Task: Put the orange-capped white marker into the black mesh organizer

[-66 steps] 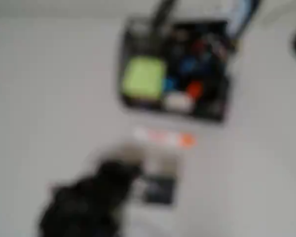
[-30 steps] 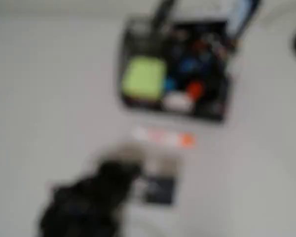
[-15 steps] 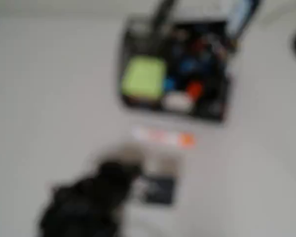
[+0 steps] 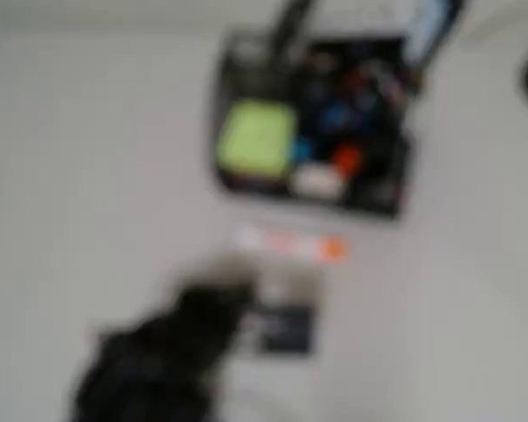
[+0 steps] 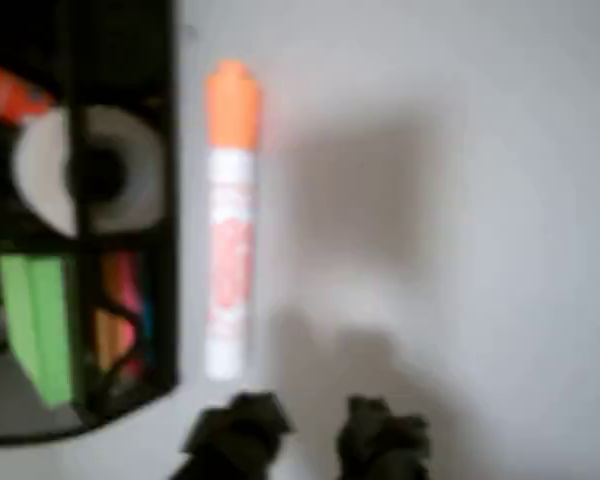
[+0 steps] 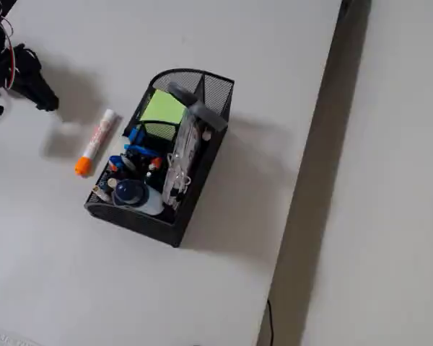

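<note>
Landmark: the black mesh organizer [image 6: 159, 162] stands on the white table [image 6: 274, 65]; all places below are given relative to it.
Marker position: the orange-capped white marker [image 6: 94, 143] lies flat on the table just beside the organizer's long wall, parallel to it and not touching it. In the wrist view the marker [image 5: 229, 220] runs alongside the organizer [image 5: 90, 220] with its cap at the far end.
Gripper position: the gripper [image 5: 310, 435] sits on the marker's side of the organizer, beyond the marker's uncapped end and apart from it. In the fixed view the gripper [image 6: 40, 92] is further from the organizer than the marker is.
Gripper state: the two fingers stand spread with a gap between them, and nothing is held.
Step in hand: approach; by judgement the marker is not yet grasped.
Next move: likely to bring the fingers across the barrel, straddle it, and close. The nearby organizer wall leaves little room on that side.
Organizer contents: a green notepad [image 6: 162, 108] and assorted pens occupy the compartments.
Writing: pinkish print runs along the barrel, too blurred to read. No brand is legible.
</note>
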You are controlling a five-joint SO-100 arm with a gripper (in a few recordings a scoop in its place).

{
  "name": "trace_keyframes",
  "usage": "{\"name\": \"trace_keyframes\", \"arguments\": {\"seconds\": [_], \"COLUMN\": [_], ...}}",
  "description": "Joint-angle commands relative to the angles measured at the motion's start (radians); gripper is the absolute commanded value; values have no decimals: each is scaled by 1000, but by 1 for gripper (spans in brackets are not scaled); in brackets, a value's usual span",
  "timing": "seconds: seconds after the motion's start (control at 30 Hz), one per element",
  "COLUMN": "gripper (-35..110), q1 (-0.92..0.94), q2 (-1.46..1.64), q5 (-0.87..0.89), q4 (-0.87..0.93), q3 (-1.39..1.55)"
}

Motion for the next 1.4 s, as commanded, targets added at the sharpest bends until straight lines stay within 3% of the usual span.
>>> {"name": "trace_keyframes", "arguments": {"seconds": [0.0, 0.2, 0.53, 0.87, 1.07, 1.37], "gripper": [19, 20, 20, 19, 4, 0], "q1": [-15, 3, 26, 54, 48, 5], "q2": [-143, -756, -1450, -1681, -1790, -1735], "q5": [-2, 29, 58, 51, 29, -146], "q4": [-103, -215, -167, -118, -61, 51], "q3": [-87, -405, -888, -1103, -1184, -1215]}}
